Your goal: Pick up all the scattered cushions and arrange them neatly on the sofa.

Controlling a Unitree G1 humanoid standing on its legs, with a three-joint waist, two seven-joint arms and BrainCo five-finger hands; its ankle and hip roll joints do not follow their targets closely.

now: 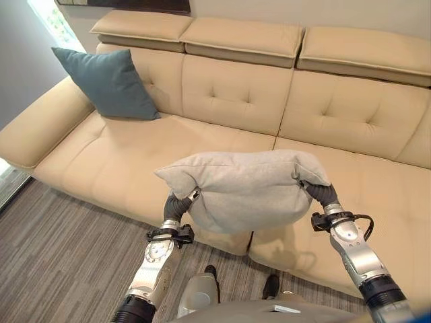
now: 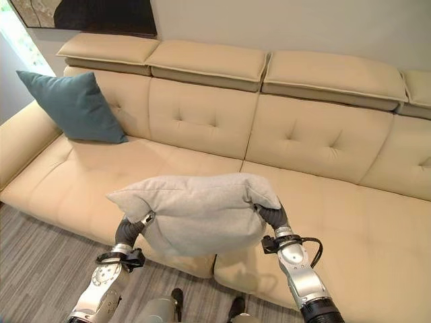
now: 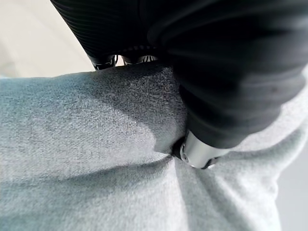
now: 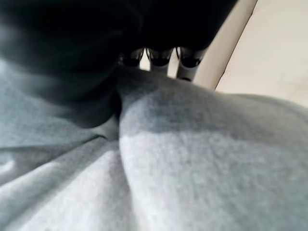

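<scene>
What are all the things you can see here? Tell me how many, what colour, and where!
Grey cushion: one, light grey, held up in front of the sofa between both hands.
Teal cushion: one, blue-green, leaning on the sofa's backrest at its left end.
Sofa: one, cream, tufted, across the scene.
Floor: grey striped carpet, in front of the sofa.
Left hand: one, thumb pressed into the grey cushion's left end.
Right hand: one, at the cushion's right end.
</scene>
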